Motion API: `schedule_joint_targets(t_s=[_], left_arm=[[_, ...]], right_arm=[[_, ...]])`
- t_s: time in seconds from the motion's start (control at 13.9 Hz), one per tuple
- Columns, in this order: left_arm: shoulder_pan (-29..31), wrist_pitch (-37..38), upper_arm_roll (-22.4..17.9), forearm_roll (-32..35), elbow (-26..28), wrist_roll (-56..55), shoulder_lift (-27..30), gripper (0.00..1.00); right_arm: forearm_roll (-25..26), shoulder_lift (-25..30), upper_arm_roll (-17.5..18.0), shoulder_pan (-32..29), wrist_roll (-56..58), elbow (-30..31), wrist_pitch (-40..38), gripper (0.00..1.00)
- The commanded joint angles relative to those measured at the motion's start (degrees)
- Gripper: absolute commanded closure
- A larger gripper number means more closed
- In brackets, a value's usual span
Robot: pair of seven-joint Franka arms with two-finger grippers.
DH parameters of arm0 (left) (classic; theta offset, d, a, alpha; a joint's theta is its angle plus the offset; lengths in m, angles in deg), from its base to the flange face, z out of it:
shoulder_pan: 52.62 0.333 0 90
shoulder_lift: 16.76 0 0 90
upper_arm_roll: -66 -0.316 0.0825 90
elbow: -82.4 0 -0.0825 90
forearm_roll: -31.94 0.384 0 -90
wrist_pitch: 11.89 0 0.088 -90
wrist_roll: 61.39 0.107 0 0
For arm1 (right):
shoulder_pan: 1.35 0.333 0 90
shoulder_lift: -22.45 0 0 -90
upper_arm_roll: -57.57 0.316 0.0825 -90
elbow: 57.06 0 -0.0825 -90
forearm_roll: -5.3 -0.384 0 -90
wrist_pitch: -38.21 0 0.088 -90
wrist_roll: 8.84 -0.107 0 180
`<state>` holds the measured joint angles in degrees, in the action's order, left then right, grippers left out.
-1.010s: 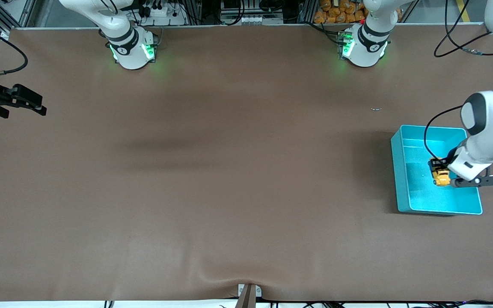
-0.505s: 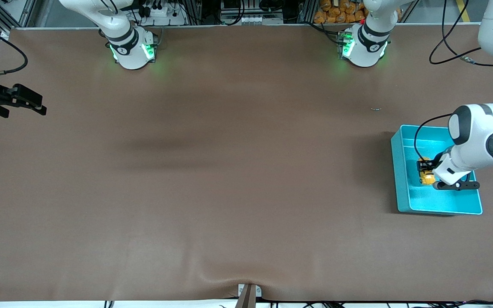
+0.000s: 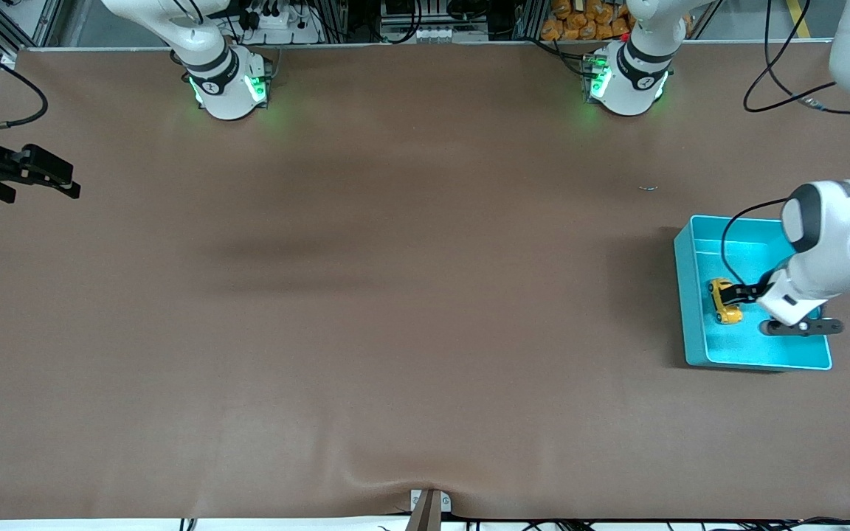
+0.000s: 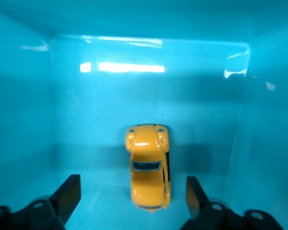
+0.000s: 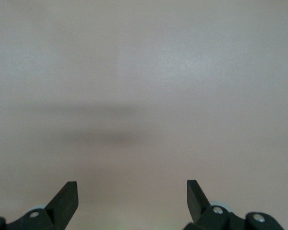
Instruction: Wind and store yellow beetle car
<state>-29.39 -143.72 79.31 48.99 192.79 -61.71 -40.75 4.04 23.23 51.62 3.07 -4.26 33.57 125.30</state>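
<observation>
A yellow beetle car (image 3: 723, 301) lies on the floor of a teal bin (image 3: 693, 243) at the left arm's end of the table, free of the left gripper (image 4: 133, 199), whose fingers (image 4: 67, 196) stand spread on either side of the toy without touching it. The car rests on its wheels, close to the bin wall that faces the middle of the table. The right gripper (image 5: 132, 199) waits over bare brown tabletop at the right arm's end, its fingers likewise spread and holding nothing.

With the car already in the bin, the storing step looks all but done; what remains, by this reading, is for the left arm to lift out. The risks lie there. The spread fingers sit low inside the bin, so a withdrawal that drifts sideways could clip the car and shove it against the wall, or catch the rim and drag the light bin across the table. If the spring is wound, a nudge could also set the toy rolling into the wall. The arm's own cable hangs over the bin and might snag on it.

No brand, label or legible writing shows on the car, the bin or the table
</observation>
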Motion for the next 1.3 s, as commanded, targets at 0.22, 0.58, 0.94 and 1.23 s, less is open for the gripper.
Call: schedule_joint_targets(t_s=[0.22,0.58,0.94,1.23], left_arm=[[0.59,12.80,6.98,-2.45,-1.04,0.32,15.63,0.00],[0.50,36.16,12.96,-9.22,-15.62,0.67,17.75,0.00],[-22.28,44.28,-5.24,-16.62,-16.35,0.41,24.77,0.00],[-27.62,44.64,-10.41,-16.44,-16.17,1.72,27.33,0.00]], right_arm=[[0.04,0.71,-0.30,0.42,-0.98,0.16,-0.34,0.00],[0.13,0.54,-0.30,0.68,-1.07,0.07,-0.25,0.00],[0.04,0.54,-0.30,0.59,-1.07,-0.11,-0.25,0.00],[-0.05,0.54,-0.30,0.59,-1.07,-0.11,-0.25,0.00]])
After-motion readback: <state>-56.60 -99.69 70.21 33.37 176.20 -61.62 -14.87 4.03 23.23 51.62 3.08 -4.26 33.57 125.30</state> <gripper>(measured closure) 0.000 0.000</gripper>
